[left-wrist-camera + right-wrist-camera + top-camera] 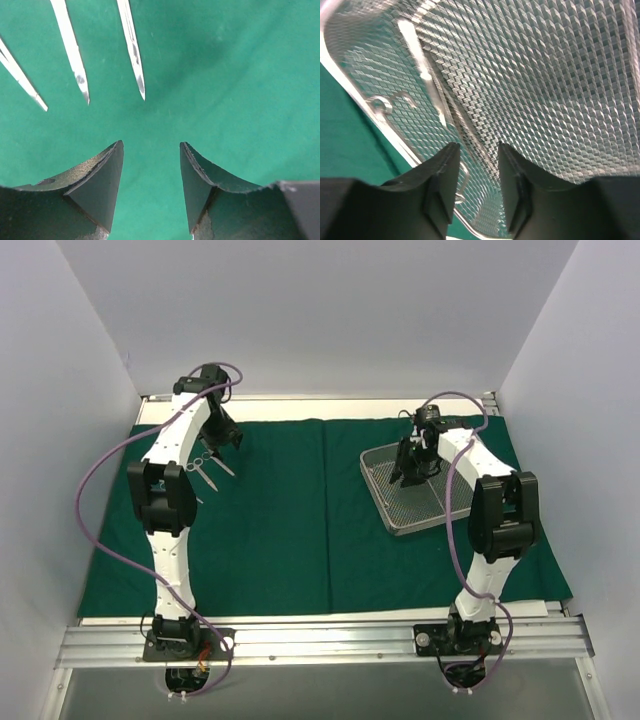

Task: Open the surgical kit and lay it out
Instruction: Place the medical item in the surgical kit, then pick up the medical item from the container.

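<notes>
From above, you have the dark green drape (270, 540) spread flat across the table, with the wire-mesh tray (378, 492) resting on its right half, turned at an angle. Your left gripper (228, 437) hangs over the far left of the cloth, just beside a few thin steel instruments (210, 465) lying there; your right gripper (405, 478) is down inside the tray. In your left wrist view, the jaws stand well apart with only bare green cloth between them, and three pointed steel tips (135, 50) rest on the cloth just ahead. In your right wrist view, the fingers (440, 180) are drawn fairly near each other low over the mesh, and a slim steel tool (422, 65) on the tray floor runs toward the gap; the picture is blurred, so you cannot tell whether it is gripped.
</notes>
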Motion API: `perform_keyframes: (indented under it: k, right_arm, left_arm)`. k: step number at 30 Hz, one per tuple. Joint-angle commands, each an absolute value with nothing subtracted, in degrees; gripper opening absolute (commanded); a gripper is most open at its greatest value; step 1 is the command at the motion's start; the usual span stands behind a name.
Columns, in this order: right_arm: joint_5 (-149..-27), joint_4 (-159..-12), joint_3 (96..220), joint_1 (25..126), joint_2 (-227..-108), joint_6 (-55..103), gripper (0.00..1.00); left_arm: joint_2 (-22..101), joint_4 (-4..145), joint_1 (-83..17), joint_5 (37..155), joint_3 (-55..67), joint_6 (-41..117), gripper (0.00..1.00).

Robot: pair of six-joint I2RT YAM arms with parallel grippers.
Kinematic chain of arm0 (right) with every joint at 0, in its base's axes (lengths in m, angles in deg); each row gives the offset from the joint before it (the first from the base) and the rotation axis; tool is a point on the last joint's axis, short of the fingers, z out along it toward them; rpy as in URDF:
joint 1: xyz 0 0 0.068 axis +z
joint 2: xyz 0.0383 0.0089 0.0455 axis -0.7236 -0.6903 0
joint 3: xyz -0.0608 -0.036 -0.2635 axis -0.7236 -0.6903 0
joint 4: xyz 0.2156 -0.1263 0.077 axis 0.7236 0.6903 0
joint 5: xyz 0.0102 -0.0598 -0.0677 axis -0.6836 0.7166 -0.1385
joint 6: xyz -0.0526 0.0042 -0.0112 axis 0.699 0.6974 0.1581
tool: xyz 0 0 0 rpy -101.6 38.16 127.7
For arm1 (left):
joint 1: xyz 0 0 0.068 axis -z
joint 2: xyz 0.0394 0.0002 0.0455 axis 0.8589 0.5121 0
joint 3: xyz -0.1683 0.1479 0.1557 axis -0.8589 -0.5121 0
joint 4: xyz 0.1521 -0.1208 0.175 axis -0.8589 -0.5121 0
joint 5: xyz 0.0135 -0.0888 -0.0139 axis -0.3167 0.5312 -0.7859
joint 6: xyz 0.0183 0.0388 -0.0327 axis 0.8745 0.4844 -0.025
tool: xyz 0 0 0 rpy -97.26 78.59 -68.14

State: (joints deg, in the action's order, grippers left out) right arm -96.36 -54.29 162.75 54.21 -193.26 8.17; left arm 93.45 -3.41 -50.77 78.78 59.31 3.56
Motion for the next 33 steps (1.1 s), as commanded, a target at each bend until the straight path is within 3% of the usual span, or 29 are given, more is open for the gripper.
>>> perform_keyframes:
  k: [1,4,28,33]
  right_arm:
    - [-100.58,-58.9,162.85,54.43,-193.5,11.43,0.33]
    - [-100.85,-60.66,163.38,55.05,-194.38,11.78,0.29]
    - [-97.08,-56.1,167.95,61.64,-205.72,16.26,0.32]
    - [-91.63,-53.11,169.0,62.96,-208.27,16.7,0.25]
  left_arm:
    - [87.02,-1.6,-51.2,81.44,56.24,4.14,0.57]
    - [85.96,-1.95,-50.94,82.76,55.09,4.23,0.57]
    - [81.21,-0.81,-50.5,87.68,52.46,2.74,0.57]
    - [78.93,1.03,-51.55,90.31,50.17,2.3,0.57]
